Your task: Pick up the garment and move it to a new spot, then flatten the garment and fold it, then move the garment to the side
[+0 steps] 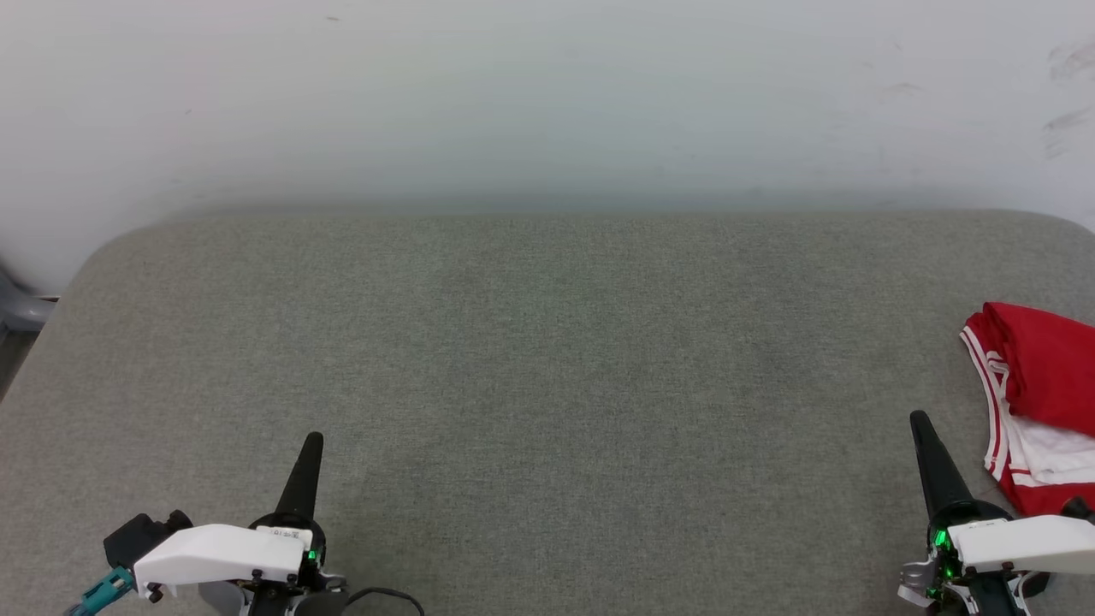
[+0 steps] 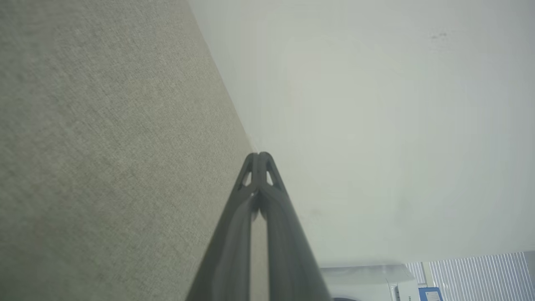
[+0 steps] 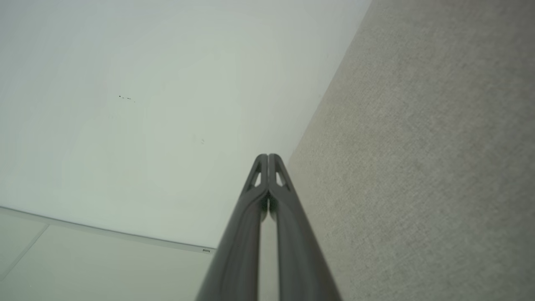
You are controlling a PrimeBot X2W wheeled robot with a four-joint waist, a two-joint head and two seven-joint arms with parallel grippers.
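While your two pincers rest low over the counter (image 1: 547, 359), left pincer (image 1: 313, 440) at 7 o'clock and right pincer (image 1: 919, 419) at 5 o'clock in the head view, both are pinched tight with nothing between the fingers. Each wrist view shows it plainly, tips touching.

Look over to 3 o'clock. The garment (image 1: 1048, 376) lies gathered at the counter's right edge, red over white, stripes along its left border. It is just beside the right pincer and not touching it. The frame cuts it off, so you can't tell how tidy that bundle is.

I'd say it reads two ways: a loose heap waiting to be lifted, or a folded piece set off to the side. So get the whole garment in sight before you commit to anything. Then judge the layers: square edges and stacked sleeves say one thing, a slumped pile the other.

Now the surface. It is grey woven cloth, even in tone, with rounded far corners. Soft jersey should drag on that weave, not slide, I reckon.

Behind it at 12 o'clock stands a pale wall (image 1: 547, 103), with scuffs (image 1: 1069, 120) up at 2 o'clock. The left wrist view catches blinds (image 2: 472, 271) at 5 o'clock.
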